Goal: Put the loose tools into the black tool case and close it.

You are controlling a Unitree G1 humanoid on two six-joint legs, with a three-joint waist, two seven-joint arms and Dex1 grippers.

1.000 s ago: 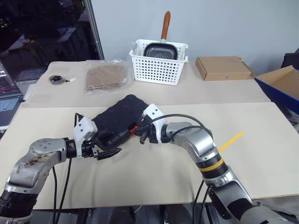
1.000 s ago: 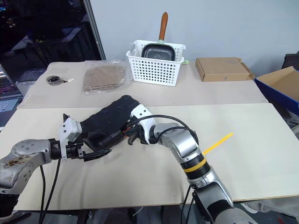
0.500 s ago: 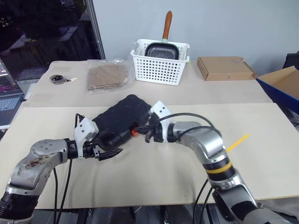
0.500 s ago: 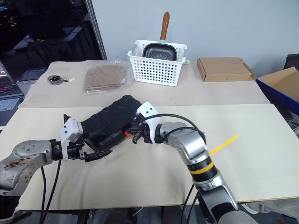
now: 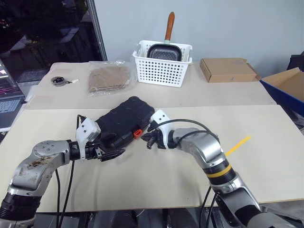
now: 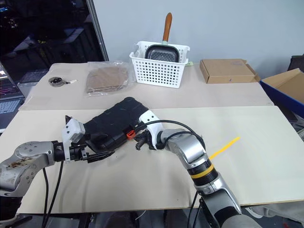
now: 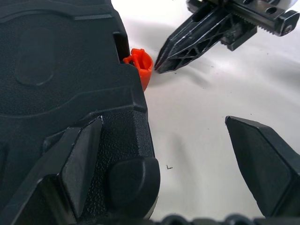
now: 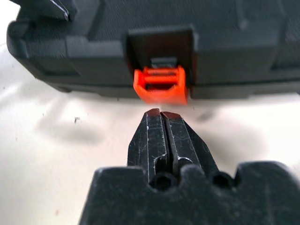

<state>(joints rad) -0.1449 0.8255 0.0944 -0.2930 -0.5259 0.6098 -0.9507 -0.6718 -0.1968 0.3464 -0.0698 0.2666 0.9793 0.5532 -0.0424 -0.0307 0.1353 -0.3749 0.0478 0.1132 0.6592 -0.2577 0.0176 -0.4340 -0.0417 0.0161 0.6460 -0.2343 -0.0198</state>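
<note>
The black tool case [image 5: 124, 118] lies closed on the table, its small orange latch [image 5: 137, 133] on the near edge. My right gripper [image 5: 148, 141] is shut, and its tips sit just in front of the latch [image 8: 161, 85], a small gap away. My left gripper [image 5: 110, 154] is open at the case's near left corner. One of its fingers [image 7: 82, 154] rests on the case top and the other [image 7: 262, 164] stands over bare table. The right gripper [image 7: 159, 65] points at the latch [image 7: 140, 65] in the left wrist view. The loose tools are out of view.
At the back stand a white slotted basket [image 5: 163, 64] with a pan in it, a cardboard box [image 5: 226, 69] and a clear bag of brown sheets [image 5: 109, 78]. A blue bin [image 5: 289, 88] is at the right edge. A yellow strip [image 5: 237, 145] marks the table.
The right gripper shifted slightly right, away from the latch, then came back close to it, still shut. The left gripper and the case have stayed in place.
</note>
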